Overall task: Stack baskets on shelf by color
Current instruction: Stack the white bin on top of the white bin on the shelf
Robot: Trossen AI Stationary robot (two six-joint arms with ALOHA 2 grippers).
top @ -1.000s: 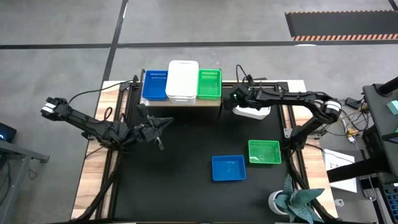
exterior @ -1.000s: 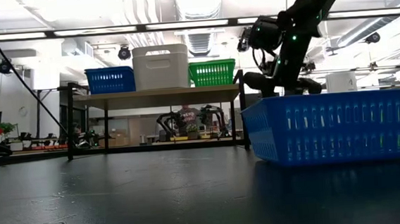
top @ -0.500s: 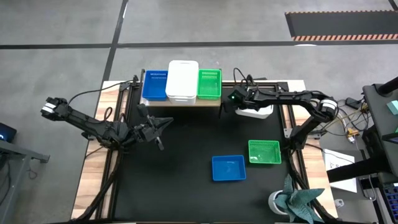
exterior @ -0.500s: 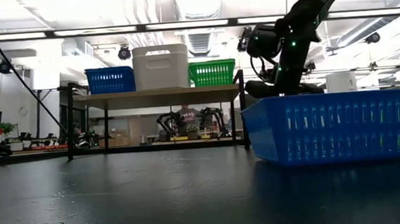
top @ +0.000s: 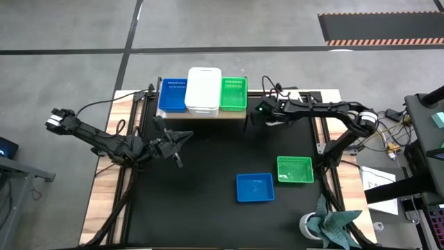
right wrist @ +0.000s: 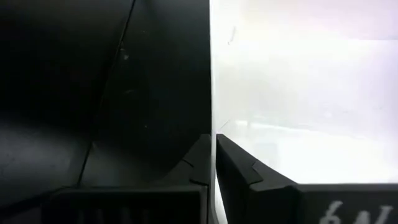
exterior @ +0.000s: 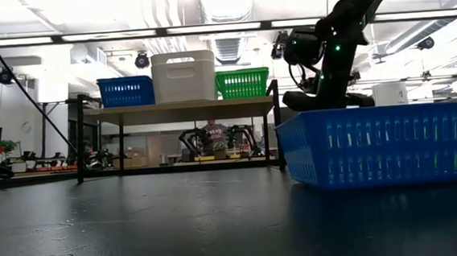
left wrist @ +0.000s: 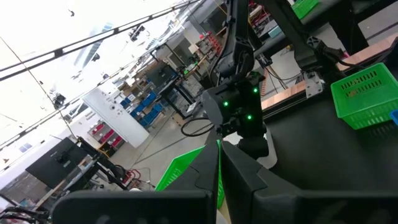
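The right arm reaches across the table's far edge, its right gripper point(top: 267, 116) just beside the shelf point(top: 202, 113) at the green end, fingers clamped on the rim of a white basket point(right wrist: 298, 93). The left arm stretches high in front of the shelf, the left gripper point(top: 182, 141) pinched together, empty.

The black table point(top: 208, 208) stands in an open workshop. On the shelf sit a blue basket point(top: 172, 94), a white stack point(top: 203, 89) and a green basket point(top: 234, 94). Well away from it lie another blue basket point(top: 254, 187) and green basket point(top: 295, 169).
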